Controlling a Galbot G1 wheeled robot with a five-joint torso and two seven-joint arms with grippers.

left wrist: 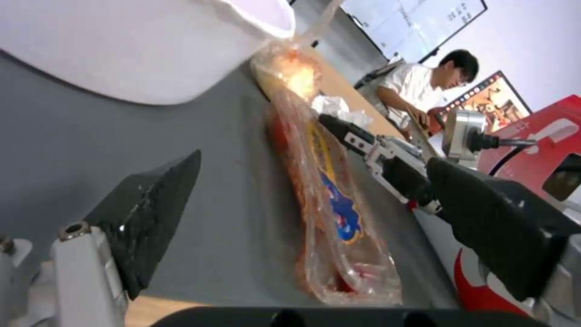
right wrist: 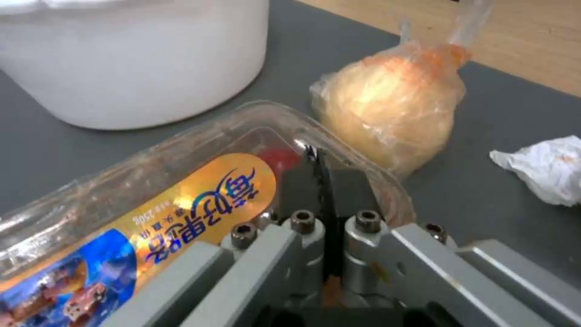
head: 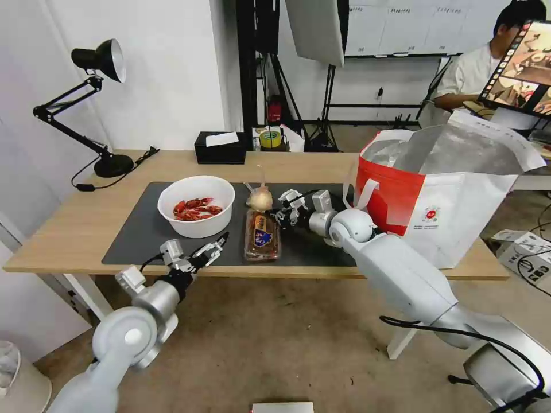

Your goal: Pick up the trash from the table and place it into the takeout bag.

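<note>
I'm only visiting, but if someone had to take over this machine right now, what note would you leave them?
Left gripper: open, low at the mat's near edge, just in front of the white bowl of crayfish shells.
Right gripper: fingers pressed together, empty, at the far right corner of the clear plastic tray.
On the mat: bowl, tray, small knotted plastic bag behind the tray, crumpled tissue beside the knotted bag.
Takeout bag: standing open at the table's right end.
Done: nothing lifted yet.
Left: all four pieces still have to go into the bag.
</note>
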